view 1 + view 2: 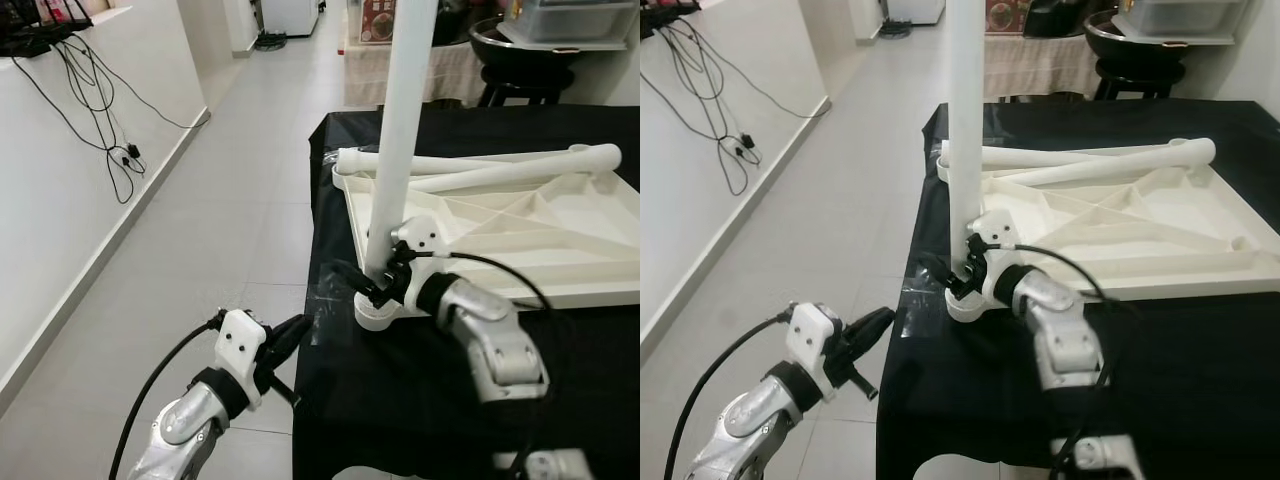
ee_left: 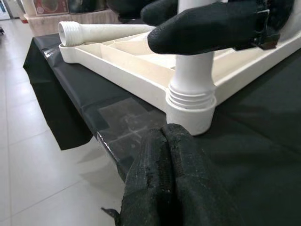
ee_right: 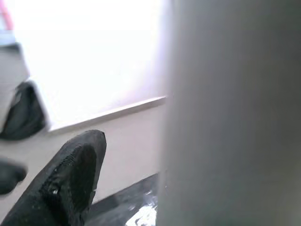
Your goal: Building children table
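White plastic tabletop (image 1: 520, 235) upside down on black-covered table (image 1: 420, 400). One leg (image 1: 400, 130) upright in near-left corner socket (image 2: 190, 106), threads visible in left wrist view, so probably not screwed fully home. Two more legs (image 1: 480, 160) lying loose across far edge, not yet fitted. Right gripper (image 1: 375, 280) open around upright leg, low down. Left gripper (image 1: 285, 335) off near-left table edge, fingers pressed together, holding nothing.
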You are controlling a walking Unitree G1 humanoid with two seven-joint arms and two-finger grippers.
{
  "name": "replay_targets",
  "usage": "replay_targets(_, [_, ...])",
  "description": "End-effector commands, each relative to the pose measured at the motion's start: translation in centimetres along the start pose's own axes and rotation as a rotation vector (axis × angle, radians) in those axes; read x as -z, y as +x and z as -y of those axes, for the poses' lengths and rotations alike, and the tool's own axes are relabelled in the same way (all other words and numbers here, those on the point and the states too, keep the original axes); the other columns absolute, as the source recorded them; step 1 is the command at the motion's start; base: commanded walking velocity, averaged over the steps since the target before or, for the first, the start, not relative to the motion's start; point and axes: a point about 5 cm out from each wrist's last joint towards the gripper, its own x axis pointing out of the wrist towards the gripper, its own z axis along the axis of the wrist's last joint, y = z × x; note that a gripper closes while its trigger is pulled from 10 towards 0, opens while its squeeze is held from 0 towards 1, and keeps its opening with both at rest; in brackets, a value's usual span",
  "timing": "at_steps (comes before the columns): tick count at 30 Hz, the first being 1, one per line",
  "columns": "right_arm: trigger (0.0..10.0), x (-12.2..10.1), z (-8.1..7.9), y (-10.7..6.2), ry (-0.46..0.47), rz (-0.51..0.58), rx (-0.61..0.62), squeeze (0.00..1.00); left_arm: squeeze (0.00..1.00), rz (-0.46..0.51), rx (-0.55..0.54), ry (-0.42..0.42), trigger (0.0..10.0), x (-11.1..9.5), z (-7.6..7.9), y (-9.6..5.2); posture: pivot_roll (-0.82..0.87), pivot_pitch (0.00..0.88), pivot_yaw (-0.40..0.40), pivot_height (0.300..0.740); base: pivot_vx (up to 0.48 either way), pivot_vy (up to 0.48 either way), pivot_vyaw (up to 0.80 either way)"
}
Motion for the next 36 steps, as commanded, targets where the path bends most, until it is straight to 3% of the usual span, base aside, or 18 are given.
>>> replay_targets(1, [10.0,0.1,-0.7,0.7,-0.004,0.012,-0.092,0.0,0.0,-0.024,0.009,0.022,10.0,0.1,0.2,-0.3,0.01,0.079,0.04,0.74,0.0,0.0,0.0])
replay_targets(7, [10.0,0.1,0.5,1.4,-0.004,-0.035,-0.202,0.0,0.0,-0.029,-0.012,0.009,10.0,0.1,0.5,-0.7,0.03,0.077,0.036,0.74,0.0,0.0,0.0])
replay_targets(8, [7.4,0.3,0.8,1.7,0.017,-0.047,-0.226,0.0,0.0,-0.026,-0.021,0.01,10.0,0.1,0.6,-0.8,0.03,0.081,0.034,0.74,0.0,0.0,0.0])
replay_targets(10, [7.4,0.3,0.8,1.7,0.017,-0.047,-0.226,0.0,0.0,-0.026,-0.021,0.01,10.0,0.1,0.6,-0.8,0.03,0.081,0.034,0.74,0.0,0.0,0.0])
replay_targets(11, [0.0,0.6,1.1,1.9,0.048,-0.06,-0.235,0.0,0.0,-0.022,-0.029,0.012,10.0,0.1,0.7,-0.8,0.03,0.084,0.035,0.74,0.0,0.0,0.0])
replay_targets(21, [0.0,3.1,1.2,0.5,0.093,-0.12,-0.21,0.0,0.0,-0.008,-0.074,0.008,10.0,0.0,0.3,-0.8,0.01,0.111,0.043,0.74,0.0,0.0,0.0])
replay_targets(23, [0.0,4.7,1.1,-0.8,0.112,-0.166,-0.059,0.0,0.0,-0.003,-0.079,-0.001,10.0,-0.1,0.0,-0.9,-0.01,0.13,0.045,0.74,0.0,0.0,0.0])
replay_targets(25, [0.0,5.3,1.0,-1.3,0.12,-0.188,0.011,0.0,0.0,-0.001,-0.079,-0.004,10.0,-0.2,-0.1,-0.9,-0.01,0.13,0.045,0.74,0.0,0.0,0.0])
replay_targets(26, [0.0,6.3,0.9,-1.8,0.136,-0.228,0.298,0.0,0.0,-0.001,-0.077,-0.004,10.0,-0.2,-0.2,-1.0,-0.01,0.135,0.04,0.74,0.0,0.0,0.0])
replay_targets(27, [0.0,7.0,0.9,-2.5,0.146,-0.263,0.508,0.0,0.0,-0.001,-0.075,-0.003,10.0,-0.3,-0.3,-1.1,-0.01,0.138,0.042,0.74,0.0,0.0,0.0])
replay_targets(28, [0.0,7.2,-1.2,-3.0,0.199,-0.249,0.654,0.0,0.0,-0.002,-0.075,-0.004,10.0,-0.3,-0.4,-1.2,-0.02,0.148,0.056,0.74,0.0,0.0,0.0])
replay_targets(29, [0.0,7.1,-3.2,-3.3,0.233,-0.24,0.72,0.0,0.0,-0.002,-0.075,-0.005,10.0,-0.4,-0.5,-1.2,-0.02,0.148,0.056,0.74,0.0,0.0,0.0])
replay_targets(31, [0.0,6.2,-6.0,-2.7,0.214,-0.228,0.675,0.0,0.0,-0.006,-0.075,-0.008,10.0,-0.2,-0.7,-1.2,-0.05,0.137,0.069,0.74,0.0,0.0,0.0])
replay_targets(33, [0.0,6.0,-6.4,-2.3,0.181,-0.234,0.639,0.0,0.0,-0.007,-0.076,-0.009,10.0,-0.2,-0.7,-1.2,-0.05,0.137,0.069,0.74,0.0,0.0,0.0])
replay_targets(34, [0.0,5.9,-6.6,-2.0,0.161,-0.239,0.621,0.0,0.0,-0.007,-0.076,-0.009,10.0,-0.1,-0.8,-1.2,-0.05,0.137,0.069,0.74,0.0,0.0,0.0])
replay_targets(36, [0.0,5.9,-4.5,-2.2,0.155,-0.22,0.676,0.0,0.0,-0.009,-0.067,-0.015,10.0,0.0,-0.8,-0.9,-0.04,0.117,0.063,0.74,0.0,0.0,0.0])
